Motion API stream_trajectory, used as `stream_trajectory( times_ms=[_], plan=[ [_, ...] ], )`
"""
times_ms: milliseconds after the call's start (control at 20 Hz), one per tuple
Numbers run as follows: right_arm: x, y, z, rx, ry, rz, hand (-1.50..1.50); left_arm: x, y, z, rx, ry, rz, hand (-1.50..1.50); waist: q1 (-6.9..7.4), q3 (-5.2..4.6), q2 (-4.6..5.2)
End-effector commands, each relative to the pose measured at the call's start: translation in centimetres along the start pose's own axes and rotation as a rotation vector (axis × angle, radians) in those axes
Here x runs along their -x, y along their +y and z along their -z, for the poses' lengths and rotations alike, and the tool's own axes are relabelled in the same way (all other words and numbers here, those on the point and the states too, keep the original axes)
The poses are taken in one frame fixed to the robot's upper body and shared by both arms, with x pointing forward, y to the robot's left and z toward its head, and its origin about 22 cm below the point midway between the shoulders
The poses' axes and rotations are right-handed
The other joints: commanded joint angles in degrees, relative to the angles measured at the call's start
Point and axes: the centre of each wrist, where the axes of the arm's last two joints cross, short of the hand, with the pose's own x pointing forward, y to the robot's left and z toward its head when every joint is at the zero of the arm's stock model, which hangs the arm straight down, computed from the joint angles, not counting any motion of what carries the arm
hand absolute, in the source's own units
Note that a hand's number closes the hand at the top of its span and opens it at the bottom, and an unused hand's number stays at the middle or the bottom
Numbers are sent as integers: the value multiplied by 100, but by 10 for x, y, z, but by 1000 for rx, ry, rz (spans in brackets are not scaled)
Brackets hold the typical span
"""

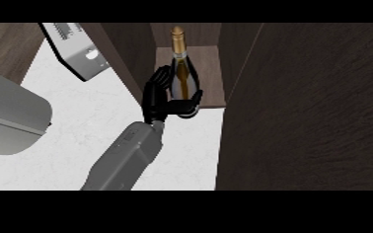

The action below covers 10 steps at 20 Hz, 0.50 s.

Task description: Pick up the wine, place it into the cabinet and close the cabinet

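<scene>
Head view, steeply down. My left hand [162, 98] is curled round the lower body of the wine bottle [181, 66]: fingers [160, 76] up its left flank, thumb [192, 100] hooked round the right side near the base. The hand hides the foot of the bottle, so I cannot tell whether it rests on anything. My grey forearm [128, 153] comes in from the lower edge and slants up and to the right to reach it. The bottle is dark glass with a gold foil neck and a yellow label down its front. Its long axis runs almost straight up the view. The neck points to the top edge, away from me, and the base is nearest me. The top sits slightly left of the base. From this angle I cannot say whether it stands plumb or leans back. It sits at the opening of the dark wood cabinet [131, 54], between the two side walls, seen against the lighter brown shelf [207, 69]. The base is just short of the shelf's front lip. A broad dark wood panel [299, 108] fills the right of the view and reaches out over the counter; it reads as the cabinet door, standing open. A white marbled counter [80, 123] lies below and to the left. A pale grey appliance [76, 52] sits tilted at upper left, well apart from the bottle. A large rounded grey shape [18, 118] sits at the left edge; I cannot tell what it is.
</scene>
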Motion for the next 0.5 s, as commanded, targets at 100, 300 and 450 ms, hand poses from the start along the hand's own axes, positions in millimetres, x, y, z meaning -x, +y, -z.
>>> stream_trajectory(
  times_ms=[100, 300, 450],
  plan=[
    [-35, 3, -29, -36, -66, 63, -150, -4, -6, 21, -42, 21, 6, 150, -53, 2, 6],
    [-29, 1, -31, -33, -88, 79, -150, -17, -14, 38, -48, 24, -9, 150, -69, 7, 5],
    [-29, -1, -22, -21, -57, 75, -150, -19, -17, 42, -38, 25, -4, 150, 22, 2, 5]
  ],
)
